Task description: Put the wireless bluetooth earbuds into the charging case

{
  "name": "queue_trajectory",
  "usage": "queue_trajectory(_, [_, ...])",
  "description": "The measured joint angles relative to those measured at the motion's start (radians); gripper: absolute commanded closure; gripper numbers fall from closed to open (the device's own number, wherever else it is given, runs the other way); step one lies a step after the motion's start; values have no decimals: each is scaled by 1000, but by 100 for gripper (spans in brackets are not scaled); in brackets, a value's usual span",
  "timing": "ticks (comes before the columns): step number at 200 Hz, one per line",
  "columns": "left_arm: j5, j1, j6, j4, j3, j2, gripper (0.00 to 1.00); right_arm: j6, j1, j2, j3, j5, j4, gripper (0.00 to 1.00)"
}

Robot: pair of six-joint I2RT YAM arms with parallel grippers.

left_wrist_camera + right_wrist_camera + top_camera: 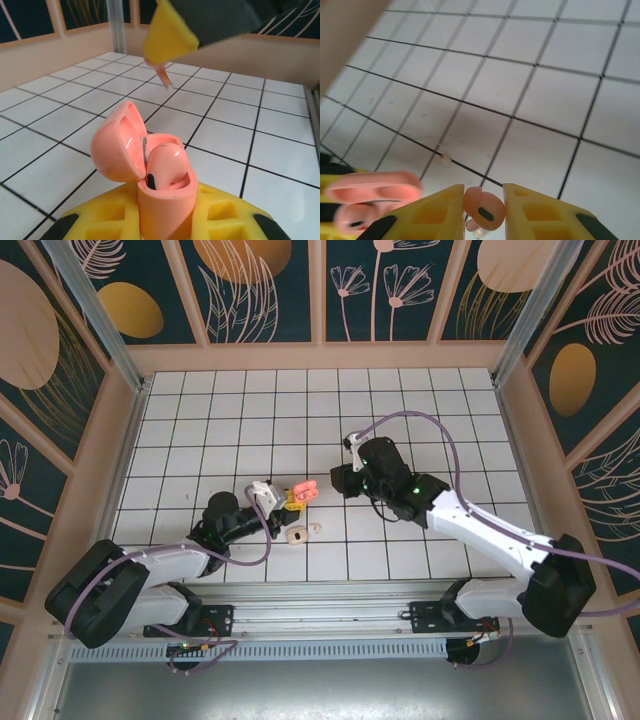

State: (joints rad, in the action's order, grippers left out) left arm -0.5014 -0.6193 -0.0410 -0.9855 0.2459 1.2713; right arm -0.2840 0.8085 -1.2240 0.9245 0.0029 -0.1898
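My left pincer (162, 222) is clenched on the coral-pink plastic charging case (165, 210), low in the centre of the left wrist frame. Its lid (117, 145) is swung open to the left, and one coral-pink earbud (167, 167) sits inside. My right pincer (483, 197) grips a second coral-pink earbud (482, 207) between its yellow pads (440, 210), bottom centre of the right wrist frame. From above, a pale cream case (298, 534) lies on the white tiled table (400, 400), just below centre.
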Motion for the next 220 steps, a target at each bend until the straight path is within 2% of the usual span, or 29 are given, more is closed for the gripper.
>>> queue_trajectory(36, [-48, 0, 5, -24, 27, 21, 98, 141, 34, 57, -3, -4, 42, 78])
queue_trajectory(89, [-94, 0, 52, -72, 55, 53, 98, 274, 99, 30, 19, 5, 24, 78])
queue_trajectory(220, [-95, -1, 106, -106, 61, 54, 98, 369, 139, -4, 38, 80, -1, 79])
